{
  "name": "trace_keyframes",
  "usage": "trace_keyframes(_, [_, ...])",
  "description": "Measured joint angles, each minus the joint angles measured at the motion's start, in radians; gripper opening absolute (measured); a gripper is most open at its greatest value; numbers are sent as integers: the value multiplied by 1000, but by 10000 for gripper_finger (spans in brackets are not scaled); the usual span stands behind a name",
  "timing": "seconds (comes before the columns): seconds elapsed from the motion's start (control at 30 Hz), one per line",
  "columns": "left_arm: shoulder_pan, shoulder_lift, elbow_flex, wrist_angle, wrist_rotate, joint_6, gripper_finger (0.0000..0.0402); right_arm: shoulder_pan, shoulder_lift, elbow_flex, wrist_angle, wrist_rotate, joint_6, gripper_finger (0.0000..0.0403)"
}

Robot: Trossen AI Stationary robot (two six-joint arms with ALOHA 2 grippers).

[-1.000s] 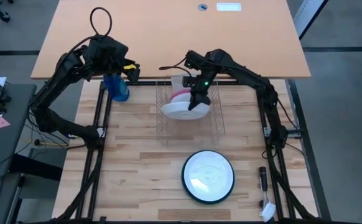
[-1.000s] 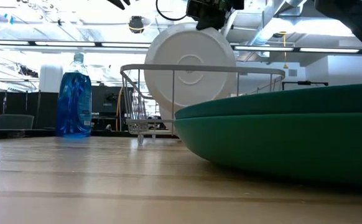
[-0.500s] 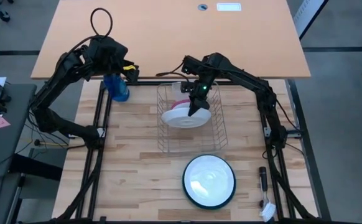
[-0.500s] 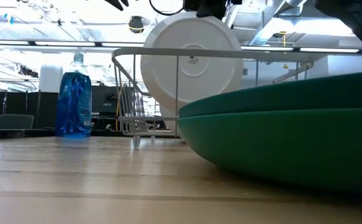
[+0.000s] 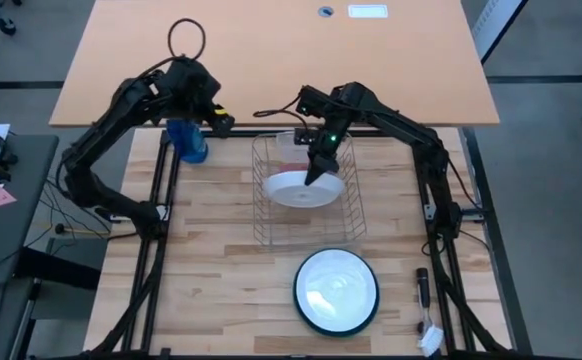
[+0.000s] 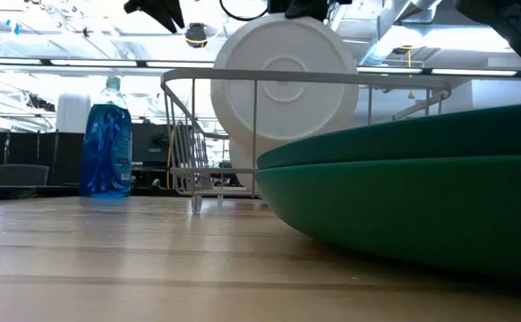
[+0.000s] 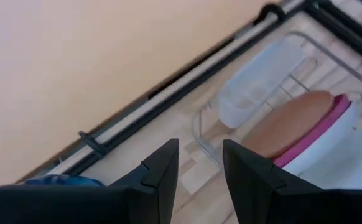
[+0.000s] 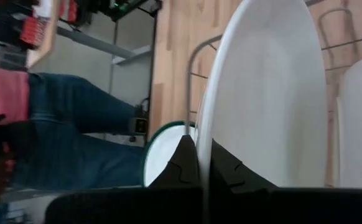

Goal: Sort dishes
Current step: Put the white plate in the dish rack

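A white plate (image 5: pixel 301 190) stands tilted inside the wire dish rack (image 5: pixel 351 215), with my right gripper (image 5: pixel 317 172) shut on it. Behind it in the rack stand a salmon plate (image 7: pixel 293 121) and a magenta plate (image 7: pixel 321 127). A white plate with a dark green rim (image 5: pixel 336 288) lies flat on the table near the front, and it fills the right of the low view (image 6: pixel 404 197). My left gripper (image 5: pixel 217 120) hovers open beside the blue dish soap bottle (image 5: pixel 189 142), left of the rack. My right gripper pinches the white plate's upper rim (image 8: pixel 203 146) between its two fingers, one on each face. The fingers come from above, slanting down. The plate stands on edge and tilted, its lower part inside the rack (image 6: pixel 283 134). I cannot tell whether it rests on the wires.
A light wooden tabletop (image 5: pixel 271 50) lies beyond the far edge of the work table. A small tool (image 5: pixel 423 285) lies at the right edge. In the right wrist view a person in jeans (image 8: pixel 75 130) stands beyond the table.
The rack has slid toward the table's near edge, and the dark-rimmed plate has shifted slightly with it. My right gripper has carried the white plate nearer, at about the same height. My left gripper has moved a little toward the rack.
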Motion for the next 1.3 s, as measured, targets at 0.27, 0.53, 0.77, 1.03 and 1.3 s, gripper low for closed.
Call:
trace_keyframes(0.27, [-3, 50, 0, 2, 44, 7, 118, 59, -20, 2, -3, -33, 23, 0])
trace_keyframes(0.53, [-3, 61, 0, -2, 58, 19, 118, 35, -22, -34, -3, -7, -4, 0])
trace_keyframes(0.77, [-3, 61, 0, -3, 58, 6, 118, 31, -22, -101, 7, -5, -35, 0])
trace_keyframes(1.03, [-3, 61, 0, -4, 57, -1, 118, 41, -23, -152, 4, 62, -87, 0])
trace_keyframes(1.3, [-5, 61, 0, -4, 56, -3, 118, 34, -22, -159, 3, 105, -83, 2])
